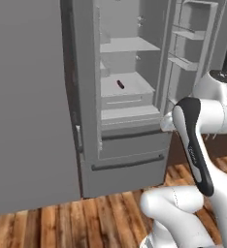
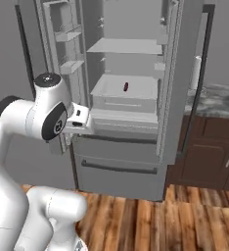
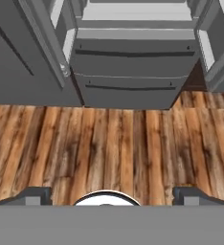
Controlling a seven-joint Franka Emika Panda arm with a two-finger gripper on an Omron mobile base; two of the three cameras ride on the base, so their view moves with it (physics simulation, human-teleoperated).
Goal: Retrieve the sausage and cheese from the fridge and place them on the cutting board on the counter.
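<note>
The fridge (image 1: pixel 130 145) stands with both upper doors swung open, its grey shelves bare apart from one item. The sausage (image 1: pixel 120 84), a slim dark red-brown cylinder, lies on the middle shelf; it is small and dark on that shelf in the right base view (image 2: pixel 125 87). My gripper (image 3: pixel 112 195) is open, its two dark fingertips (image 3: pixel 37 194) far apart with nothing between them. It hangs in front of the fridge, below the sausage's shelf and well short of it, looking down at the two lower drawers (image 3: pixel 130 72). The cheese and the cutting board are out of view.
The open left door (image 2: pixel 62 44) with its bins is ahead of my hand (image 2: pixel 80 119). The right door (image 2: pixel 197 78) stands against the marbled counter (image 2: pixel 219 98) over dark brown cabinets (image 2: pixel 209 157). Wood floor (image 3: pixel 114 143) lies below.
</note>
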